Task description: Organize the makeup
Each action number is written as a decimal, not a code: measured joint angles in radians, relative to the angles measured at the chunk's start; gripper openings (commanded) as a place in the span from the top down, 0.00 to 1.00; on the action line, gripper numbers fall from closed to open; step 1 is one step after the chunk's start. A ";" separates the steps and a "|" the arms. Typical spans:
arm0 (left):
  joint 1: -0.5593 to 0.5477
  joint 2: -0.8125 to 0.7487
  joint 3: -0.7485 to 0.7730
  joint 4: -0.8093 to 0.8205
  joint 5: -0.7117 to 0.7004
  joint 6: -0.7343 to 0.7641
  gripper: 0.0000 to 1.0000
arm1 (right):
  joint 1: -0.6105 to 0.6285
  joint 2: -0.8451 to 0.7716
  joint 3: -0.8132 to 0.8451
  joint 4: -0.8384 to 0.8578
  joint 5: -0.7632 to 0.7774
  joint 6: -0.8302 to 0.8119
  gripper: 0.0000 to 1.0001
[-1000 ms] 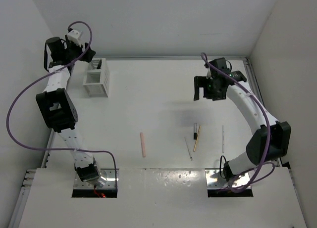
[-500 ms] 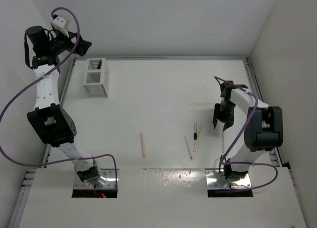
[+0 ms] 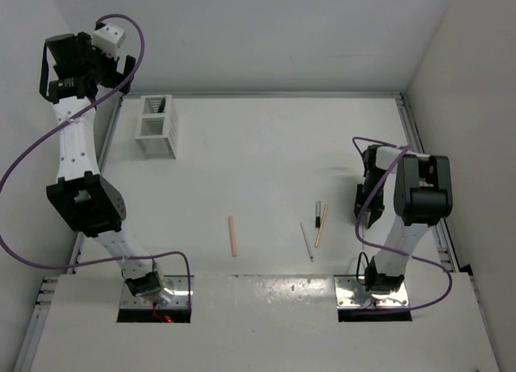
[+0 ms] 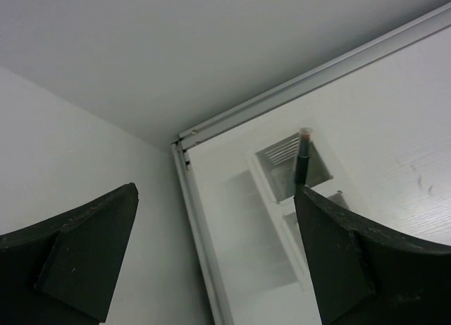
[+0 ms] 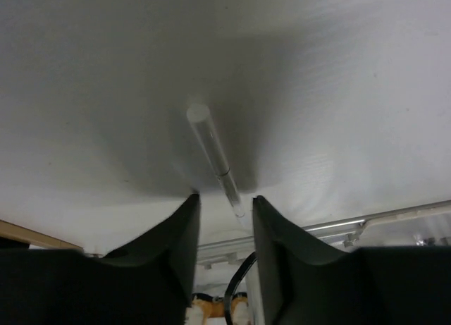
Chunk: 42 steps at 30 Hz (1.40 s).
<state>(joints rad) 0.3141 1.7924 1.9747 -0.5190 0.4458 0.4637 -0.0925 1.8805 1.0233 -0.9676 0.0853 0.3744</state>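
My right gripper (image 3: 363,215) is down at the table on the right. Its fingers (image 5: 169,254) stand narrowly apart, one on each side of the near end of a pale thin stick (image 5: 213,156) lying flat, with a gap still showing. The arm hides part of that stick in the top view. A pink stick (image 3: 233,236), a thin white stick (image 3: 307,241), a tan wooden stick (image 3: 321,225) and a short black-and-white stick (image 3: 318,213) lie near the front. A black stick (image 4: 303,163) stands in the white slatted box (image 3: 157,126). My left gripper (image 4: 215,258) hangs wide open and empty, high above the box.
The box (image 4: 278,198) sits by the back left corner, close to the metal table rail (image 4: 194,219) and the walls. Another rail (image 3: 415,146) runs along the right edge, just beside my right arm. A purple cable (image 3: 24,170) loops off the left arm.
My right gripper has come down and toward the front onto the pale stick, and its jaws have narrowed around it. The left arm has risen away from the box, its jaws wide.
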 measured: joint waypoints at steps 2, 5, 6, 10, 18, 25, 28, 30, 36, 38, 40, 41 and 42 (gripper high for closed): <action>0.000 0.000 0.019 -0.018 -0.037 0.018 0.01 | -0.004 0.021 0.000 -0.001 -0.008 -0.005 0.77; 0.000 0.000 0.040 -0.039 -0.072 0.031 0.01 | -0.004 0.033 0.003 -0.008 -0.010 -0.016 0.93; 0.000 0.000 0.046 -0.050 -0.077 0.034 0.01 | -0.004 0.034 0.003 -0.009 -0.008 -0.022 0.96; 0.000 0.001 0.065 -0.086 -0.045 0.034 0.03 | -0.004 0.034 0.005 -0.010 -0.004 -0.036 1.00; -0.025 0.000 0.054 -0.105 0.203 0.020 0.13 | 0.005 -0.008 0.010 0.027 0.011 -0.087 1.00; -0.165 0.000 0.036 -0.140 0.234 0.006 0.16 | 0.046 -0.188 0.053 0.074 0.002 -0.103 1.00; -0.225 0.000 0.036 -0.147 0.242 -0.002 0.18 | 0.078 -0.255 0.111 0.077 -0.020 -0.102 1.00; -0.262 0.000 0.031 -0.146 0.255 -0.014 0.19 | 0.116 -0.291 0.161 0.106 -0.034 -0.101 1.00; -0.402 0.009 -0.001 -0.149 0.362 -0.058 0.19 | 0.292 -0.335 0.360 0.297 -0.135 -0.066 1.00; -0.454 0.014 -0.003 -0.147 0.396 -0.071 0.16 | 0.333 -0.332 0.414 0.393 -0.184 -0.042 1.00; -0.495 0.018 -0.003 -0.133 0.426 -0.093 0.15 | 0.365 -0.324 0.457 0.495 -0.227 -0.017 1.00; -0.517 0.018 -0.009 -0.109 0.444 -0.120 0.13 | 0.381 -0.314 0.480 0.543 -0.248 -0.003 1.00; -0.530 0.018 -0.015 -0.082 0.458 -0.148 0.13 | 0.393 -0.306 0.497 0.584 -0.262 0.009 1.00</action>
<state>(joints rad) -0.2157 1.8107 1.9594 -0.6010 0.9035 0.3157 0.3004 1.5749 1.5208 -0.3832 -0.1764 0.3836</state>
